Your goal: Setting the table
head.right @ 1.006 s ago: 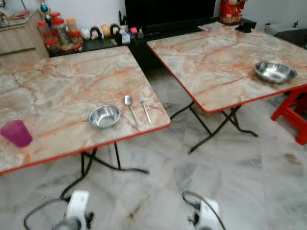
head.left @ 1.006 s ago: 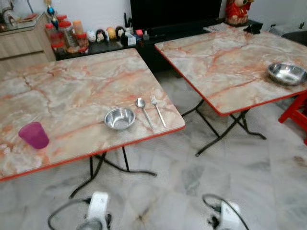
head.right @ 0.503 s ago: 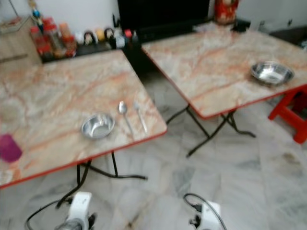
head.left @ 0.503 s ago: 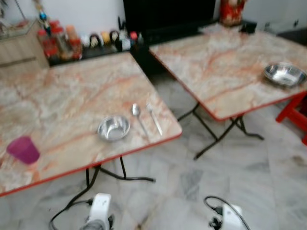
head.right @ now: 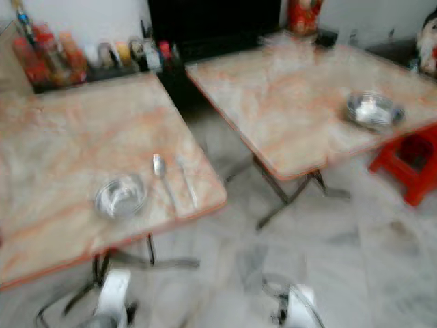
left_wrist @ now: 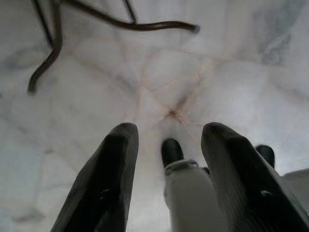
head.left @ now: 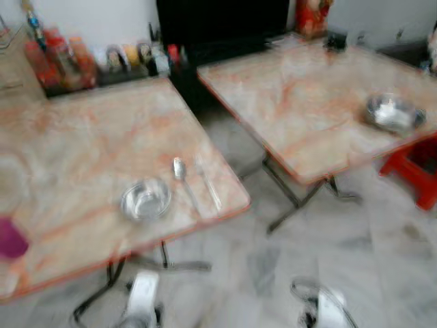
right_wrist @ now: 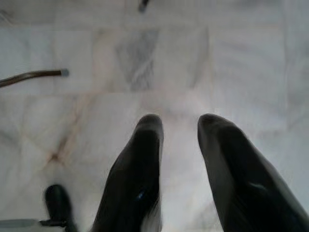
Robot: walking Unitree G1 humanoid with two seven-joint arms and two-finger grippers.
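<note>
Risk: blurred head views could misplace bowl (head.left: 145,200); left gripper (left_wrist: 169,145) and right gripper (right_wrist: 179,140) hang parted, empty.

Two counters, one at the left of the frame (head.left: 75,157) and one at the upper right (head.left: 300,96); two steel bowls, one on each (head.left: 145,200) (head.left: 392,113); one spoon (head.left: 181,174) and one blurred fork (head.left: 208,188); one purple cup (head.left: 10,238); one red stool (head.left: 413,167); two pincers, left (left_wrist: 169,140) and right (right_wrist: 179,130).
</note>
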